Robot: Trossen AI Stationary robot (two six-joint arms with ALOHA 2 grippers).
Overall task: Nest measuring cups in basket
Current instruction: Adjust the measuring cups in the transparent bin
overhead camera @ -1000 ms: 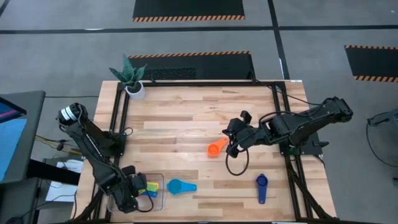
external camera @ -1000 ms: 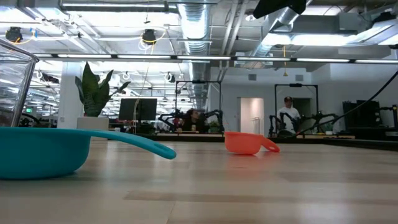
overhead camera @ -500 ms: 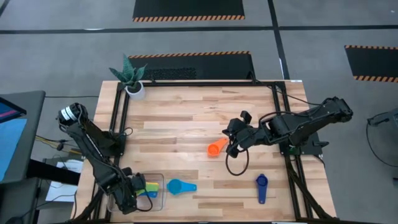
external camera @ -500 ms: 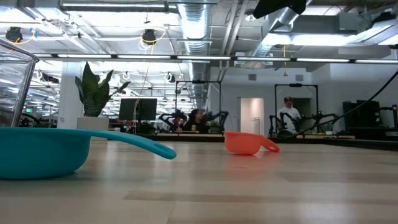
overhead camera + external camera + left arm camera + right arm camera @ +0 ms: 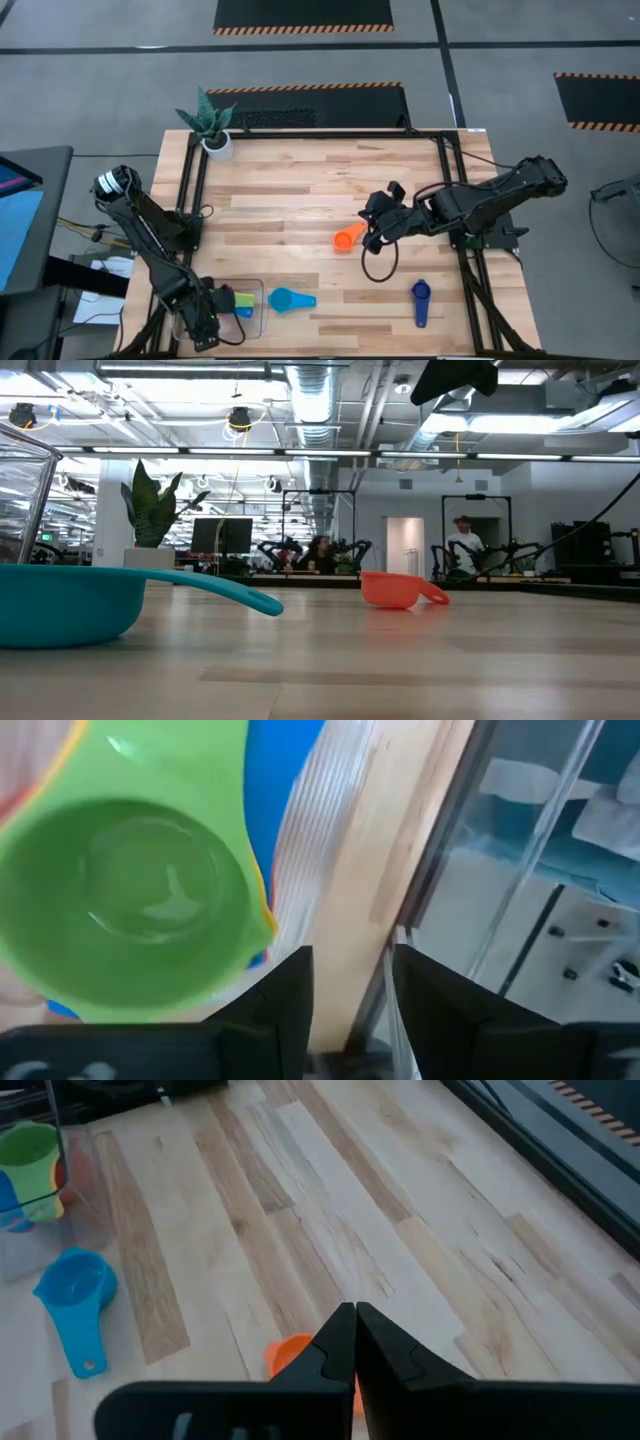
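basket [image 5: 250, 290]: near left corner of the worktop [image 5: 300, 190], green cup [image 5: 130, 900] nested inside
left tool [image 5: 350, 995]: over the basket, fingers spread, holding nothing
right tool [image 5: 355, 1342]: pressed together above the orange cup [image 5: 348, 237], well right of the basket
light blue cup [image 5: 290, 299]: just right of the basket
dark blue cup [image 5: 420, 300]: far right of the basket

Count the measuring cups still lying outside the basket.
3: a light blue cup beside the basket, an orange-red cup mid-table, a dark blue cup near the right front edge.

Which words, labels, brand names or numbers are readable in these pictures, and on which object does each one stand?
None can be read in any view.
Green measuring cup, light blue cup, orange cup and dark blue cup: no readable size marks.
Clear basket: no label visible.
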